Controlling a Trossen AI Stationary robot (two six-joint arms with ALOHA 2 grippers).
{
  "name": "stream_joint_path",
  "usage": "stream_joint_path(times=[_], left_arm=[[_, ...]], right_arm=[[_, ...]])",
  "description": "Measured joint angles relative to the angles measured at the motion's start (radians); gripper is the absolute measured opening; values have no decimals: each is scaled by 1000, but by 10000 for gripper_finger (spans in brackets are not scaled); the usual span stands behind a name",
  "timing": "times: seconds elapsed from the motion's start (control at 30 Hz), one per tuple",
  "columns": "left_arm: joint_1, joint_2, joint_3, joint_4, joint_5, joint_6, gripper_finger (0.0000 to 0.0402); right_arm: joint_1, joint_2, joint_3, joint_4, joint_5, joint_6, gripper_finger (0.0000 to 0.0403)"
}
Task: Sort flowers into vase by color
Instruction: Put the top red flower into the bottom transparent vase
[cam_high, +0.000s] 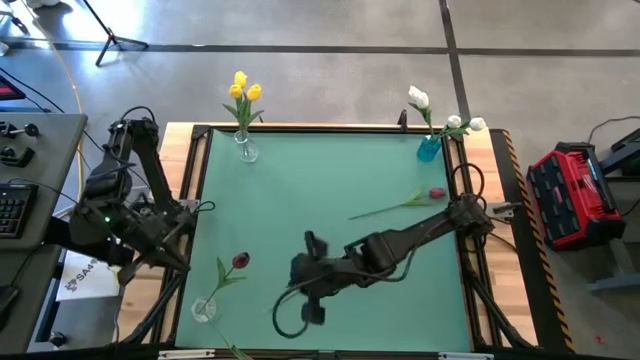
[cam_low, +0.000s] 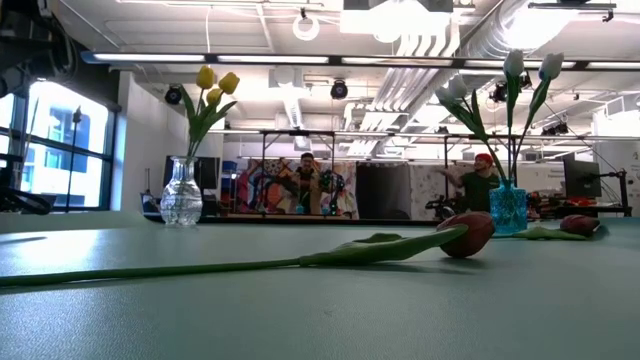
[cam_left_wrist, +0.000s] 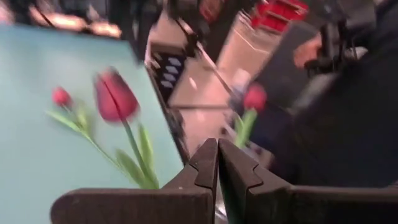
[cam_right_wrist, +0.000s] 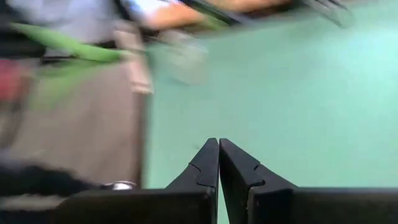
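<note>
While both arms are moving, sorting is part done.
Done: 3 yellow tulips in far-left vase; 3 white tulips in far-right blue vase.
Left: red tulip lying near bench right edge; another by near-left vase.
Left gripper: clenched, empty, off bench's left edge.
Right gripper: clenched, empty, near front edge.

The green mat lies open across its middle and far centre — vases crowd three corners (yellow tulips far left, white tulips far right), a loose dark red tulip lies right of centre, and the right arm spans the near half.
</note>
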Motion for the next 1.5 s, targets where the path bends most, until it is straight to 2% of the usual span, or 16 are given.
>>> stream_joint_path(times=[0.1,0.2,0.33,0.47,0.63,0.73,0.8,0.93,1.03,1.3,1.5], left_arm=[[16,22,61,-1,-102,57,0],[36,34,126,2,-183,83,0],[62,60,192,62,-194,180,0],[80,118,248,109,-232,308,0],[101,195,284,100,-264,318,0],[121,219,280,43,-345,188,0],[141,227,280,-41,-354,63,0],[197,235,280,-193,-267,-129,0],[239,230,280,-266,-170,-210,0],[356,226,280,-330,2,-196,0],[424,183,279,-331,-53,-141,0]], right_arm=[[7,-2,1,-229,141,280,0],[6,0,0,-450,156,588,0],[15,-1,0,-526,112,775,0],[58,0,-37,-595,166,951,0],[85,1,-136,-723,141,1191,3],[77,0,-198,-716,88,1199,15],[69,0,-235,-707,56,1181,25],[42,0,-275,-690,8,1054,38],[20,0,-296,-660,-34,920,39],[-59,0,-340,-516,-105,669,39],[-143,0,-340,-412,-175,542,39]])
